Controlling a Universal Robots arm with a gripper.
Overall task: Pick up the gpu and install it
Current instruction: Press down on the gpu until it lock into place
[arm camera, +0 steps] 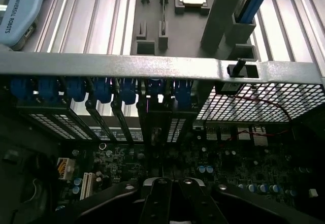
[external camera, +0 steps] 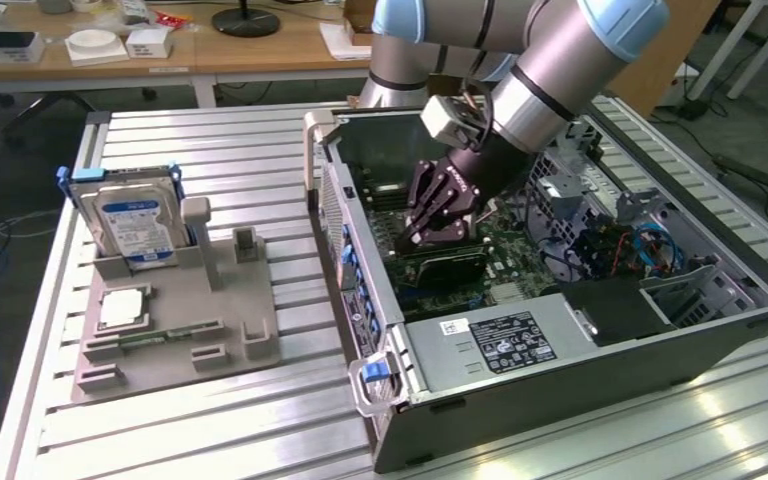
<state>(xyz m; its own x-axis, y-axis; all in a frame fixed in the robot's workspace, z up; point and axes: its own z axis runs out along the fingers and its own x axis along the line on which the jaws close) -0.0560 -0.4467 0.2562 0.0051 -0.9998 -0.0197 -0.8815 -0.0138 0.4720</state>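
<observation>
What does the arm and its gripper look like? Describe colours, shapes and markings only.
The arm is made of thick silver-grey tubes with light blue caps at the joints and a black band near the wrist. A pale box-shaped unit sits at the wrist. The gripper is black with jointed fingers. A blue cap reads "UNIVERSAL ROBOTS" in white.

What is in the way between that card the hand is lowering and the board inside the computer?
Nothing visible. The hand is down inside the open computer case, with the gpu directly beneath it, right over the motherboard. No cable or part shows between them.
</observation>
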